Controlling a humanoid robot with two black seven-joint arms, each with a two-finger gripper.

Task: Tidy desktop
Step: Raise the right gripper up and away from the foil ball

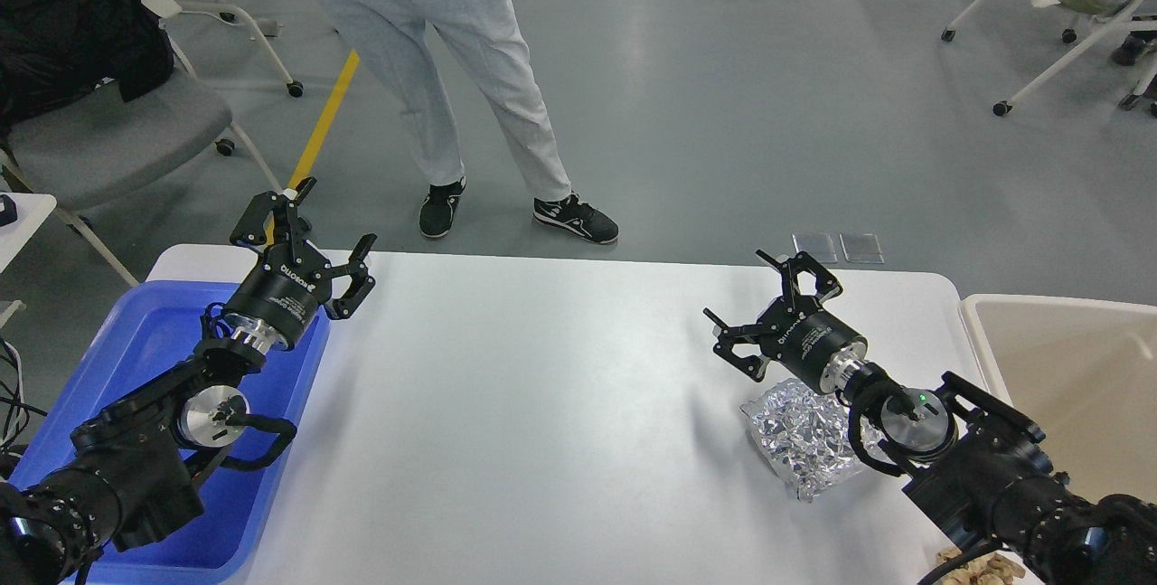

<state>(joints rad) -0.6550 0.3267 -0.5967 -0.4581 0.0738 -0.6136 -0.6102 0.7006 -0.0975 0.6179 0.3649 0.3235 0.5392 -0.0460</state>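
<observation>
Worktop [542, 404] here is the big white matte rectangular one with rounded corners, filling the middle of the head view, and it's mostly bare already. Main thing left on it is a crumpled silver foil bag [800, 440] at about 4 o'clock, plus some pale brownish bits [981, 567] right at the 5 o'clock edge, too cut off to identify. So I'd say we're at the pick-up-the-foil step.

Right gripper [764, 318] hangs above the foil's far edge, fingers spread wide, holding nothing; it's not touching. Next move probably means dropping down, closing gently on the crinkly stuff, then swinging to the beige plastic bin [1062, 368] at 3 o'clock.

Left gripper [312, 232] is also wide open and empty, up by 10 o'clock over the blue plastic tub [154, 341].
</observation>
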